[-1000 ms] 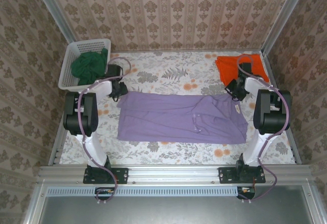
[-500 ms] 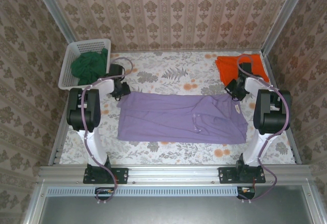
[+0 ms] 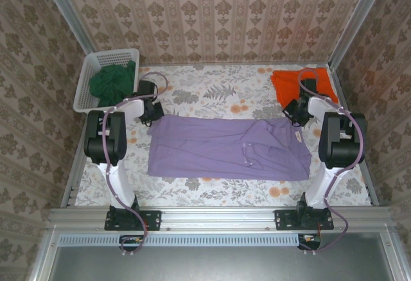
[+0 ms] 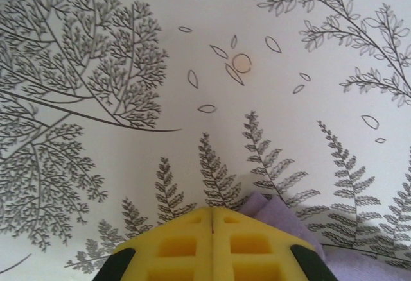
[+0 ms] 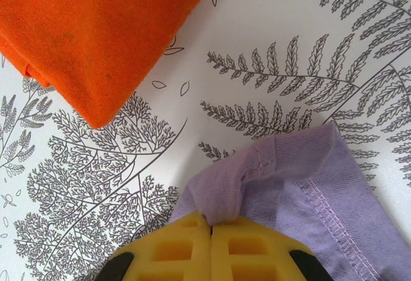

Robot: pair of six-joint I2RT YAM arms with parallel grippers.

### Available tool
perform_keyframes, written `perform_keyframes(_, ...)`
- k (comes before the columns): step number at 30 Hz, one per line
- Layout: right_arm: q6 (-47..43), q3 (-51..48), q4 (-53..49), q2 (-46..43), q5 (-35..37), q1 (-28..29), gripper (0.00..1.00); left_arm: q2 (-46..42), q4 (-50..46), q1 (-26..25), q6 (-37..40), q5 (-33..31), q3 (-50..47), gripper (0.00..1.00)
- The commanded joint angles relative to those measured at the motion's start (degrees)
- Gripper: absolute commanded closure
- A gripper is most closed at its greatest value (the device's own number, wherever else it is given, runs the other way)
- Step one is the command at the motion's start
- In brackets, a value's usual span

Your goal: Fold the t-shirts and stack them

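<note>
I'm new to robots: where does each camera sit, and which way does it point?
Top external: above and behind the arms, looking down on the table; both arms show, bases nearest.
Left wrist: on that arm, looking along the shut left fingers at the table, a lilac t-shirt corner beside them.
Right wrist: on that arm, looking past the right fingers pinching the lilac t-shirt; orange t-shirt beyond.
Shared: the lilac t-shirt in all three; the orange t-shirt in top and right wrist.

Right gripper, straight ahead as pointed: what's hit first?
Likely bare tablecloth just past the lilac tee corner the right gripper pinches; the orange tee lies left of that line, though depth is unclear.
</note>
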Motion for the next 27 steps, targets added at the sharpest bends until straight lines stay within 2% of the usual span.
perform_keyframes(1, 0.5, 0.9, 0.3, 0.5, -0.7, -0.4, 0.99, -3.6, 0.9, 0.1, -1.1, -3.1, -1.7, 1.00)
perform_keyframes(3, 0.5, 1.0, 0.2, 0.6, -0.9, -0.4, 0.99, -4.0, 0.9, 0.4, -0.9, -1.7, -1.5, 1.00)
perform_keyframes(5, 0.4, 1.1, 0.1, 0.5, -0.9, -0.4, 0.99, -4.1, 0.6, 0.3, -0.7, -0.3, -1.0, 0.80)
perform_keyframes(9, 0.4, 1.1, 0.1, 0.5, -1.1, -0.4, 0.99, -3.9, 0.3, -0.1, -0.7, 1.2, -0.1, 0.68)
perform_keyframes(13, 0.2, 1.1, 0.1, 0.6, -1.2, -0.5, 0.99, -2.2, -0.7, -1.2, 0.5, 1.6, 1.3, 0.62)
perform_keyframes(17, 0.2, 1.1, 0.2, 0.6, -1.4, -0.5, 1.00, -0.8, -0.7, -1.9, 1.0, 2.3, 1.6, 0.61)
perform_keyframes(23, 0.2, 1.1, 0.2, 0.8, -1.6, -0.7, 1.00, 1.1, -1.4, -2.0, 1.3, 2.2, 2.6, 0.67)
perform_keyframes(27, 0.1, 1.1, 0.1, 0.9, -1.5, -0.6, 1.00, 1.6, -2.0, -2.1, 1.4, 1.9, 3.3, 0.80)
